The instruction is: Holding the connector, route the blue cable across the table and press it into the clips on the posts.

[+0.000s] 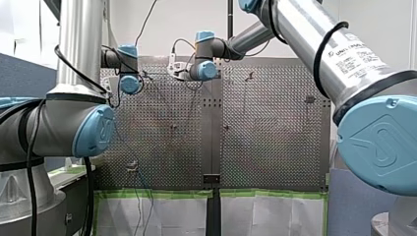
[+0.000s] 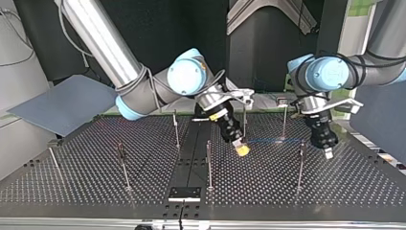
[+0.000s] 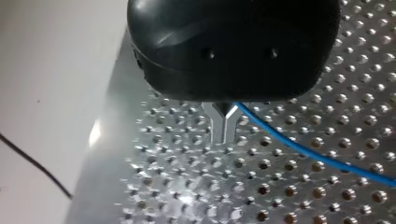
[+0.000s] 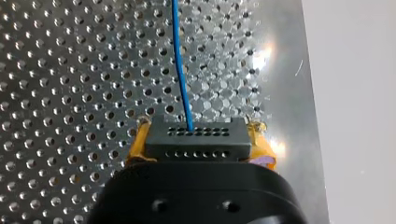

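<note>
Perforated table (image 2: 86, 191) in the top view carries seven thin posts (image 2: 208, 163); one blue cable (image 2: 268, 140) stretches crosswise between my right gripper (image 2: 241, 148) and my left gripper (image 2: 328, 152). In the left wrist view the metal fingers (image 3: 215, 128) meet at their tips, and the cable leaves their fork sideways, apparently pinched. In the right wrist view, yellow pads (image 4: 137, 144) clamp one black connector (image 4: 196, 137), with the cable running straight ahead.

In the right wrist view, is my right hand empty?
No, my right hand grips a black rectangular connector between its yellow pads, with the thin blue cable running out of it.
</note>
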### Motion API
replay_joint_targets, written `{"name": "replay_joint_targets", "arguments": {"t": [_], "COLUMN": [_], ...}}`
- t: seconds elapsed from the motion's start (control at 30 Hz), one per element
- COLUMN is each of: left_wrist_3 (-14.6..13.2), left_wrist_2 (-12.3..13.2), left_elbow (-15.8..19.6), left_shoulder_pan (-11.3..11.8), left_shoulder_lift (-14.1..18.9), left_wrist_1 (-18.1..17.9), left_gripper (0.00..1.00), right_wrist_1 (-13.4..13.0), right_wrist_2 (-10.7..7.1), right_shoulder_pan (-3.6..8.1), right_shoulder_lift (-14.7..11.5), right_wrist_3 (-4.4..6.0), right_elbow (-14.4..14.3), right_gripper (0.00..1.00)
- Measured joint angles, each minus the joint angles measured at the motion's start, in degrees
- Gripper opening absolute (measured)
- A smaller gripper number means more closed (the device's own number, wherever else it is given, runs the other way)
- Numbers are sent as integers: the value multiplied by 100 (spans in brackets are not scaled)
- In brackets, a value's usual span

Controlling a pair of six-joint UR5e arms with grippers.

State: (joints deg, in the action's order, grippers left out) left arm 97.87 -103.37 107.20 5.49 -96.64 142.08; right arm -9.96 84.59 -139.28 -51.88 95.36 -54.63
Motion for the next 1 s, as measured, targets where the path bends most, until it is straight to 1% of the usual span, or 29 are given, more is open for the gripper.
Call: {"name": "replay_joint_targets", "arguments": {"t": [0.13, 0.27, 0.37, 0.6, 0.73, 0.77, 0.8, 0.87, 0.9, 0.97, 1.0], "left_wrist_3": [140, 350, 469, 433, 407, 396, 384, 350, 337, 317, 311], "left_wrist_2": [214, 443, 595, 891, 1078, 1121, 1162, 1220, 1225, 1192, 1167], "left_elbow": [-27, -61, -70, -74, -72, -72, -72, -71, -71, -70, -70], "left_shoulder_pan": [51, 104, 145, 226, 264, 269, 272, 274, 274, 273, 271], "left_shoulder_lift": [-84, -123, -134, -137, -138, -138, -138, -138, -138, -136, -136], "left_wrist_1": [-135, -338, -379, -329, -355, -355, -353, -338, -325, -272, -242], "left_gripper": [0, 0, 0, 0, 0, 5, 5, 37, 37, 58, 58], "right_wrist_1": [-10, -15, -16, -16, -15, -14, -13, -9, -9, -5, -3], "right_wrist_2": [7, 13, 14, 44, 94, 117, 135, 181, 201, 239, 251], "right_shoulder_pan": [28, 42, 47, 79, 104, 112, 116, 121, 121, 123, 123], "right_shoulder_lift": [4, 5, 5, 10, 12, 12, 12, 13, 13, 13, 13], "right_wrist_3": [-14, -22, -26, -42, -56, -67, -81, -115, -130, -157, -165], "right_elbow": [-1, 0, 0, 0, 0, -1, 0, 0, 0, -1, -1], "right_gripper": [0, 0, 0, 0, 0, 0, 0, 0, 0, 0, 0]}}
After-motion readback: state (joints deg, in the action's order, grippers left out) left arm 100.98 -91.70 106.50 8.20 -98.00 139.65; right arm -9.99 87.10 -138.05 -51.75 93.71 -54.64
